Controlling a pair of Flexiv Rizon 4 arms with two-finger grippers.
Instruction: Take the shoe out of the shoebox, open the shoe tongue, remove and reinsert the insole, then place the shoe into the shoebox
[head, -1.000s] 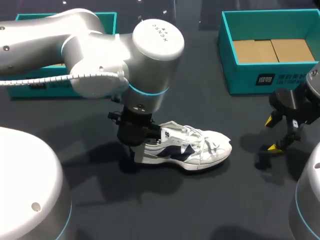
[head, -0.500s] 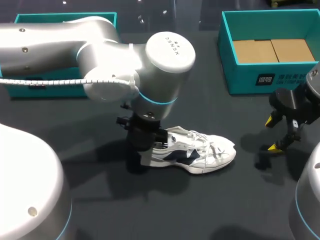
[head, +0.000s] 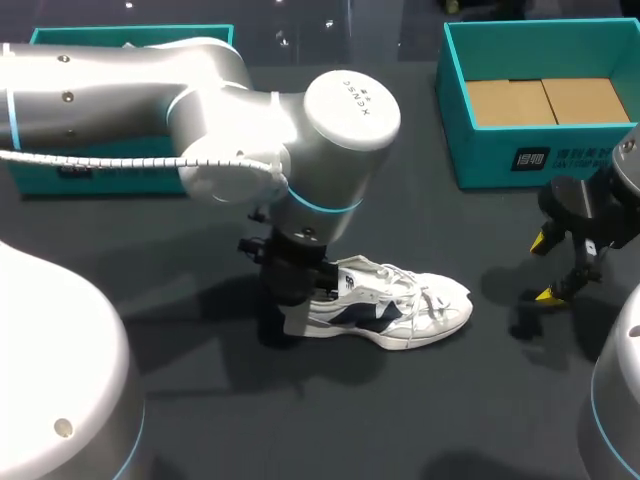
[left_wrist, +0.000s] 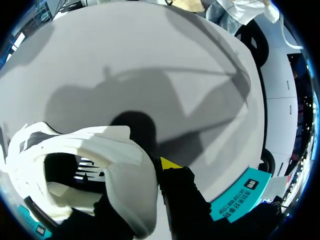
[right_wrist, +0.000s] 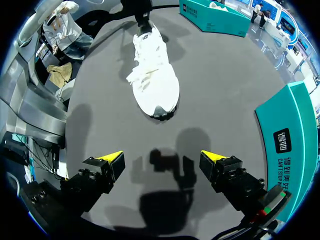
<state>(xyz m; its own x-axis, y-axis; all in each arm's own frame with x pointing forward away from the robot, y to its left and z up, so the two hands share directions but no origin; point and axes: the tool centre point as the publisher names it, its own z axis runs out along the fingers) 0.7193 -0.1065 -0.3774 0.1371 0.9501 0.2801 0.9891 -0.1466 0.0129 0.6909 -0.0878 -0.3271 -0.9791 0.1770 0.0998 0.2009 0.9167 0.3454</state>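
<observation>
Resting on its sole on the dark bench, the white sneaker with navy side panels is sitting out in the open near the middle, its toe pointing toward my right side and its laces lying loose over the tongue. The left jaws are clamping its heel. In the left wrist view the heel collar of the sneaker is running between the two fingers, one yellow fingertip is pressing against its outside, and the other finger is mostly hiding behind the white upper. The right jaws are hovering low over the bench, spread wide apart and holding nothing, well apart from the sneaker, whose toe is facing them. The teal shoebox is standing at the far right of the bench, brown cardboard lining its floor. A second teal box is standing at the far left, partly hidden behind the left arm.
</observation>
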